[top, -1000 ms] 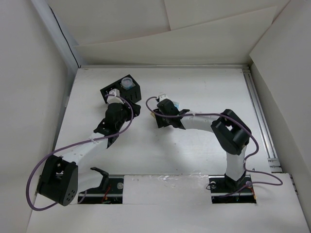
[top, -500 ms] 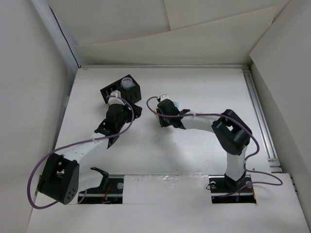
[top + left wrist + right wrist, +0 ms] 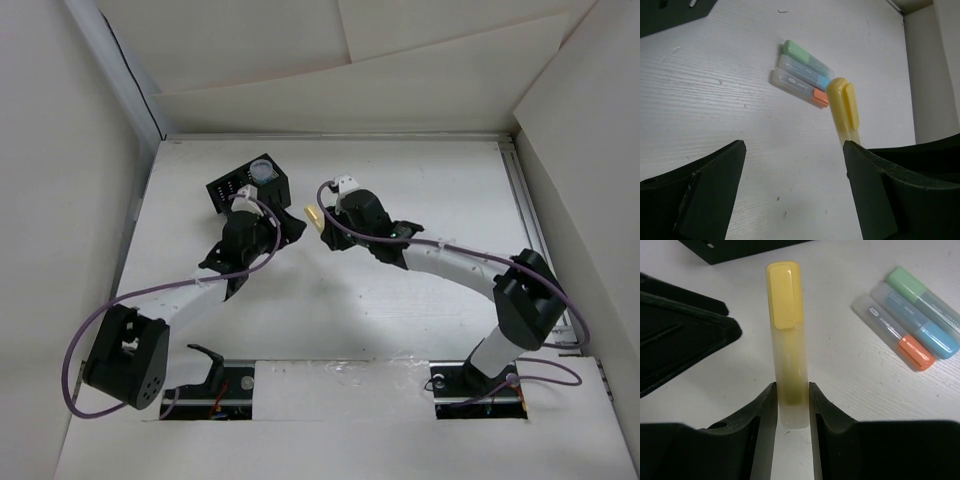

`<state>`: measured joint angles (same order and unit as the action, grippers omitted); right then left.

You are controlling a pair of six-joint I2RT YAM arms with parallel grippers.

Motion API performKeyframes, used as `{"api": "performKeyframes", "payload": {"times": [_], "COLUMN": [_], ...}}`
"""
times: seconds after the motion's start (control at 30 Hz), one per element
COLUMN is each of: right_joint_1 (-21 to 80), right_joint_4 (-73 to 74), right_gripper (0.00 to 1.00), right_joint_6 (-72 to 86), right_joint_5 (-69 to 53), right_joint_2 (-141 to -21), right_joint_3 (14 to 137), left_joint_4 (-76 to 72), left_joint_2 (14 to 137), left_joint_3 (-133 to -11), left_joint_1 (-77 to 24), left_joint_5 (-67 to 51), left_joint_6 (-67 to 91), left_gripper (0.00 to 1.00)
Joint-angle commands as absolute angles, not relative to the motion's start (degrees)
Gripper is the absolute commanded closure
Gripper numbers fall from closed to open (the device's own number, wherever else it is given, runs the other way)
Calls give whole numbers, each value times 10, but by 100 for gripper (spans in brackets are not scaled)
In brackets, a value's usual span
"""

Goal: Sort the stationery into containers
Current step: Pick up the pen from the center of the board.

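My right gripper (image 3: 792, 405) is shut on a pale yellow bar (image 3: 786, 330) and holds it above the table; in the top view it (image 3: 322, 222) sits just right of my left gripper (image 3: 288, 228). The yellow bar (image 3: 842, 107) also shows in the left wrist view. My left gripper (image 3: 792, 192) is open and empty, high over bare table. Three more bars lie side by side: green-capped (image 3: 920, 292), blue-capped (image 3: 922, 322) and orange-capped (image 3: 892, 332). The black organiser box (image 3: 232, 188) stands at the back left with a bluish-white roll (image 3: 263, 171) in it.
White walls close in the table on the left, back and right. A metal rail (image 3: 535, 240) runs along the right edge. The three lying bars are hidden under the right arm in the top view. Purple cables loop from both arms.
My right arm has risen, carrying the yellow bar up beside the left gripper. My left gripper has turned to the right, away from the box.
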<state>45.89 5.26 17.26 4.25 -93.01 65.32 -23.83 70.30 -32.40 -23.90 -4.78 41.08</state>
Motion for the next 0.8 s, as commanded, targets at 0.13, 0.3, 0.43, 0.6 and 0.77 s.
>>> {"api": "performKeyframes", "payload": {"times": [0.13,0.3,0.43,0.6,0.77], "right_joint_1": [465,465,465,465,465], "right_joint_4": [17,5,-5,-11,-16], "right_gripper": [88,88,88,89,89], "right_joint_6": [166,166,171,171,177], "right_joint_5": [-8,-32,-56,-84,-90], "right_joint_2": [-904,-899,-888,-888,-888], "right_joint_3": [624,618,612,612,606], "left_joint_4": [-343,-374,-374,-380,-380], "left_joint_2": [743,757,771,776,781], "left_joint_3": [-349,-342,-342,-347,-352], "left_joint_1": [-237,-237,-237,-243,-248], "left_joint_5": [-141,-156,-150,-145,-139], "left_joint_6": [466,483,483,478,478], "left_gripper": [23,34,44,56,67]}}
